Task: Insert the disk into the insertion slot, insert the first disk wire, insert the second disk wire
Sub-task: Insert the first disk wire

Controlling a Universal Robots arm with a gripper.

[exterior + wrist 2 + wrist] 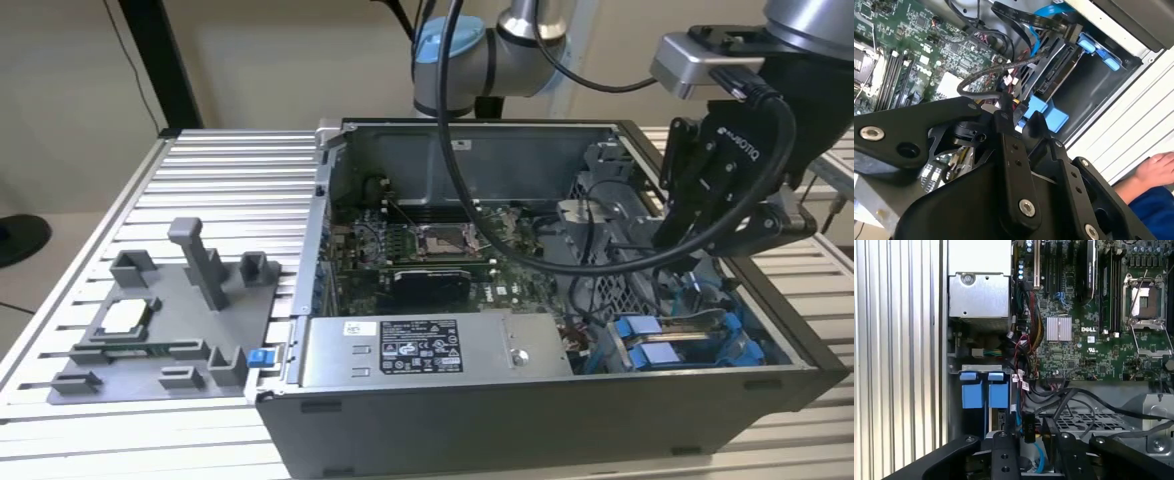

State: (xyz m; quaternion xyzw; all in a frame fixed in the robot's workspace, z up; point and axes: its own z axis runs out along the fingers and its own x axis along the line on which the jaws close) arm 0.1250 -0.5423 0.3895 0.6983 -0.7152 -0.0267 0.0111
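At the open computer case's [534,420] near corner on the exterior view's right, the disk [1056,70] sits in the insertion slot [667,350], blue frame tabs [974,392] showing, beside the grey power supply box [400,350]. Just above hangs the gripper [1027,432], a black cable plug [1028,426] at its tip; whether it is clamped I cannot tell. Farther back lies the motherboard [427,250].

the disk [1054,80] sits inside the insertion slot [727,335], seen edge-on just ahead of the gripper [1019,122], its dark edge turned toward the gripper. two bright blue tabs [976,390] mark the slot's far end, beyond the gripper. the slot is grey metal.
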